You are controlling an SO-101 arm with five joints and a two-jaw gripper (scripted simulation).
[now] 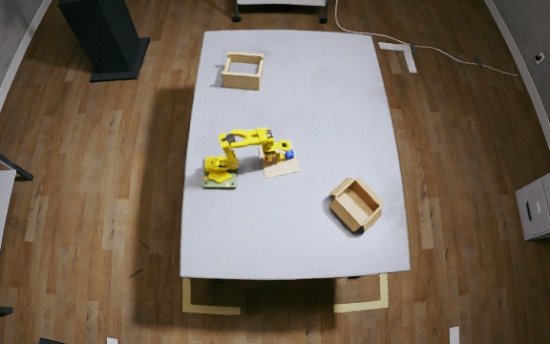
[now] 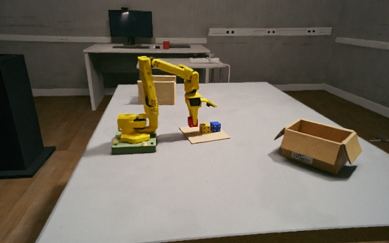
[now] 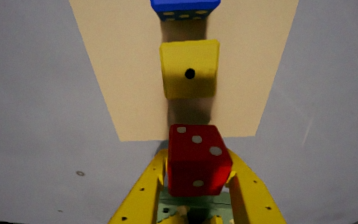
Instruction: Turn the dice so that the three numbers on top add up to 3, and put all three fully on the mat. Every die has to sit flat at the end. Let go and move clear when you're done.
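The gripper (image 2: 193, 122) (image 3: 198, 167) is shut on the red die (image 2: 190, 121) (image 3: 196, 162) and holds it raised over the mat's edge nearest the arm base. In the wrist view the red die shows one face with three pips and one with a single pip. The yellow die (image 2: 204, 128) (image 3: 190, 82) sits flat on the tan mat (image 1: 282, 169) (image 2: 199, 139) (image 3: 125, 100), its top showing one pip. The blue die (image 1: 289, 154) (image 2: 215, 126) (image 3: 185, 7) sits flat beyond it on the mat, a small gap between them. Its top number is not readable.
The arm base (image 1: 220, 182) (image 2: 134, 145) stands left of the mat. An open cardboard box (image 1: 356, 205) (image 2: 316, 148) stands to the right. A wooden frame-like box (image 1: 242, 82) (image 2: 162, 92) stands at the back left of the table.
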